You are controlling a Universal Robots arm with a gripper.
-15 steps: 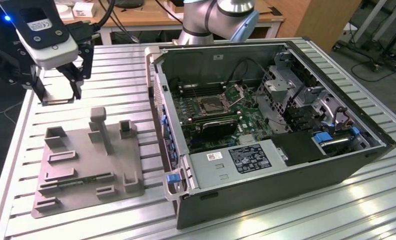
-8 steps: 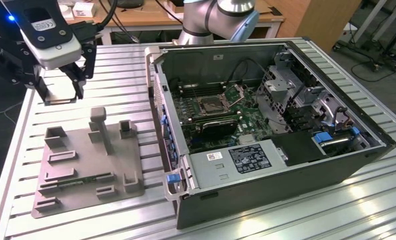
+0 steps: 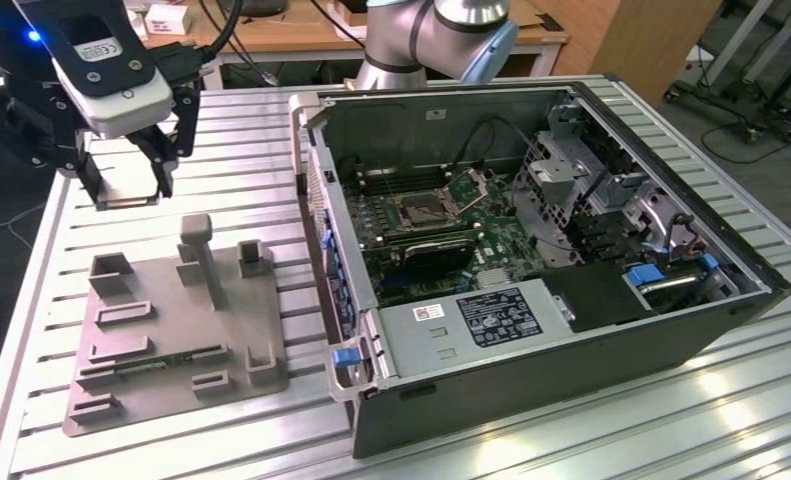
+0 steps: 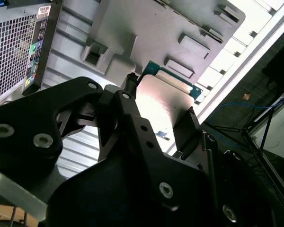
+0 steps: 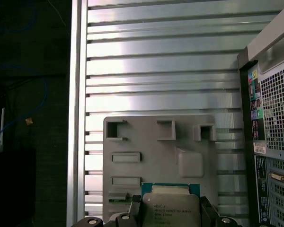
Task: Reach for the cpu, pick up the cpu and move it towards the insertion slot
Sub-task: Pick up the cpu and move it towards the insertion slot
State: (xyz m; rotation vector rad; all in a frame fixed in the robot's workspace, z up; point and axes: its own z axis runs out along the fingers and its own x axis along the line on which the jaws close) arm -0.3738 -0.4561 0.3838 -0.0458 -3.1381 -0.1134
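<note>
Arm hanging above grey tray (image 3: 168, 300), gripper (image 3: 131, 190) pointing down. Fingers (image 4: 128, 94) clamping cpu (image 5: 170, 210) by opposite edges, holding it flat, clear of tray. Insertion slot (image 3: 419, 210) sitting well apart from tray, inside open computer case (image 3: 529, 390).

I work in a robotics lab or workshop: my arm (image 3: 422, 40) rises from the far edge of a ribbed aluminium surface (image 3: 235, 140) carrying an opened computer case (image 3: 569, 370) and a grey fixture tray (image 3: 168, 330). Beyond that edge stand wooden desks (image 3: 635, 40), with loose cables (image 3: 749, 135) on the floor.
</note>
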